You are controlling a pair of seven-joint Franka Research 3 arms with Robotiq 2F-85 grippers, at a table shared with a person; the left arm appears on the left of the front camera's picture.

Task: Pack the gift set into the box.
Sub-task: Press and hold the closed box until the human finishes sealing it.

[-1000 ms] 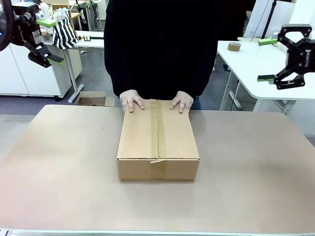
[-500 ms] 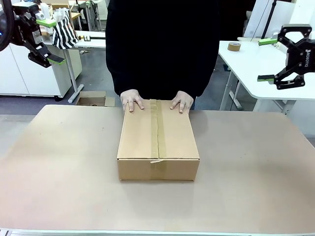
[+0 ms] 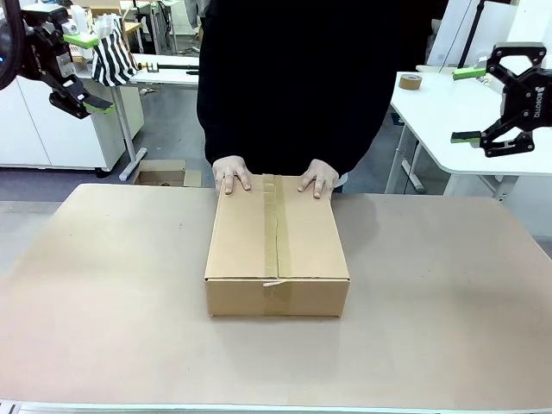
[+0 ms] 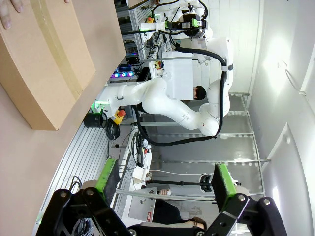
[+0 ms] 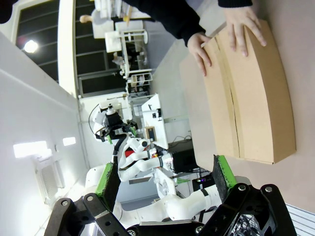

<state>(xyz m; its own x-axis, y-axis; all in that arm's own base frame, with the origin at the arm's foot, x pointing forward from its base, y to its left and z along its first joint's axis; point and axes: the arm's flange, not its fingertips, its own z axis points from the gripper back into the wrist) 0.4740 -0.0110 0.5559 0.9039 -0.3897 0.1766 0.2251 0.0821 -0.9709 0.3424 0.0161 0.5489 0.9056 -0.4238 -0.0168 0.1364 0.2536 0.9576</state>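
- The shut box (image 3: 276, 246) sits on the table (image 3: 103, 302), bare top all round.
- A person's hands (image 3: 231, 175) press its far edge.
- Left gripper (image 3: 90, 72) and right gripper (image 3: 466, 105) hang high, fingers wide.

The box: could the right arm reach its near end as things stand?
Probably yes. The right gripper hangs high, jaws open; the person's hands rest only on the far edge of the box, its near end free.

brown box (image 3: 277, 241), black sleeves (image 3: 285, 78)
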